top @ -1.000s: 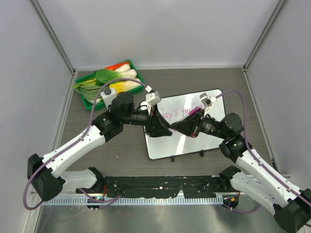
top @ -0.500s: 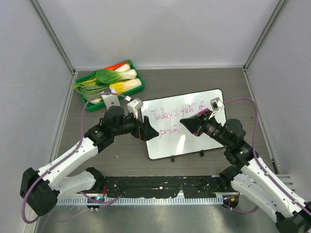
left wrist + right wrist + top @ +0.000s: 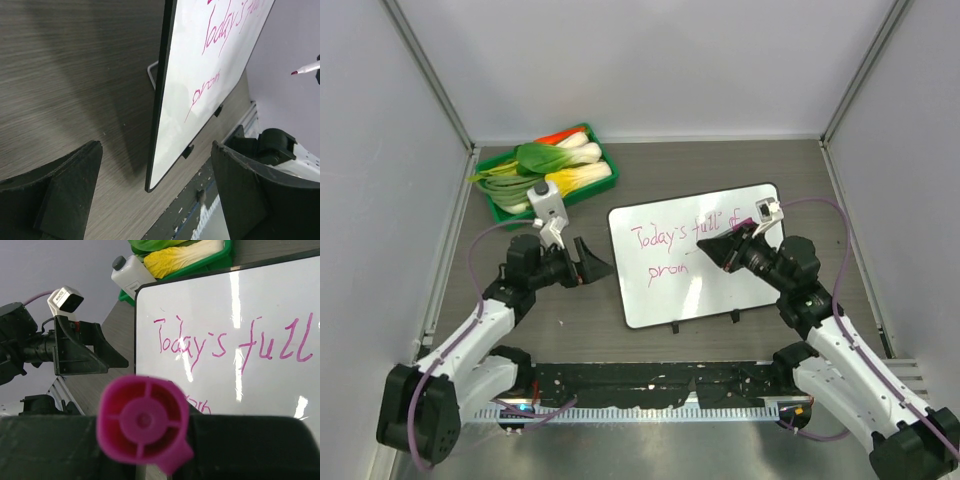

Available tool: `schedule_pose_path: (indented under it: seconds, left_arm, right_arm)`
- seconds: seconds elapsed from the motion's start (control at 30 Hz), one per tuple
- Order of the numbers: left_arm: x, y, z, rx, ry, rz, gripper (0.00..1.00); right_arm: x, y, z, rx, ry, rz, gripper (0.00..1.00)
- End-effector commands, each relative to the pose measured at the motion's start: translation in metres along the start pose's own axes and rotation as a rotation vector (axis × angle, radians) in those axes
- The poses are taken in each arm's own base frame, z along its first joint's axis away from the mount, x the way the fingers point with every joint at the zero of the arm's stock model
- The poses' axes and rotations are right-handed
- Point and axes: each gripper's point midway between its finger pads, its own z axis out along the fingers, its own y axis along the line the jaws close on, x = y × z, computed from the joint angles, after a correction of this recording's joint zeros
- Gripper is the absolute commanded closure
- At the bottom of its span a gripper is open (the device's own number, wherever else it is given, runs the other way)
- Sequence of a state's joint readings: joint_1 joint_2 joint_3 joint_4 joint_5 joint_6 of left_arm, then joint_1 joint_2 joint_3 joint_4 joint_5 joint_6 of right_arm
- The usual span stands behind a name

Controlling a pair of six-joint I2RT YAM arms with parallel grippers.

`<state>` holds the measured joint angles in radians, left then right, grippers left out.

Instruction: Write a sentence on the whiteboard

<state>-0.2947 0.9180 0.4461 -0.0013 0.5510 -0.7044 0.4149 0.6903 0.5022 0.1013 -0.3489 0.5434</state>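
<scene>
Top external view: the whiteboard sits at table centre and carries the sentence, "Today's full of" above "prom". The right gripper is over the board's 3 o'clock half, clamped on a pink marker. The tip does not touch the board. The left gripper is at the board's 9 o'clock, spread wide and empty. A green tray lies at 11 o'clock.

Dark wood-grain table, pale grey walls
</scene>
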Motion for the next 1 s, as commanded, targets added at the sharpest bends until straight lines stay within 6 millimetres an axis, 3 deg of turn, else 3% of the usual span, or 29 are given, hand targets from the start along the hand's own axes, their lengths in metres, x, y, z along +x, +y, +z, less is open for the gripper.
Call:
schedule_pose_path:
  seconds: [0.0,0.13,0.27,0.57,0.83,0.97]
  left_arm:
    - [-0.01,-0.03,0.011,0.212,-0.011,0.014,0.09]
    - [-0.013,-0.027,0.025,0.249,-0.005,0.031,0.12]
    - [-0.016,-0.022,0.044,0.29,0.026,0.04,0.25]
    - [-0.018,-0.039,0.075,0.405,0.075,0.117,0.42]
    - [-0.008,-0.024,0.086,0.378,0.107,0.12,0.88]
    - [-0.003,-0.015,0.088,0.351,0.121,0.12,0.99]
  right_arm:
    - [-0.008,0.017,0.0,-0.144,-0.018,0.053,0.99]
    - [-0.008,0.014,-0.001,-0.13,-0.016,0.055,0.99]
    - [-0.005,0.009,-0.001,-0.111,-0.012,0.051,0.99]
    - [0.005,-0.008,-0.002,-0.038,0.011,0.018,0.99]
    - [0.027,-0.039,-0.002,0.078,0.054,-0.017,0.99]
    - [0.028,-0.046,-0.002,0.125,0.054,-0.055,0.99]
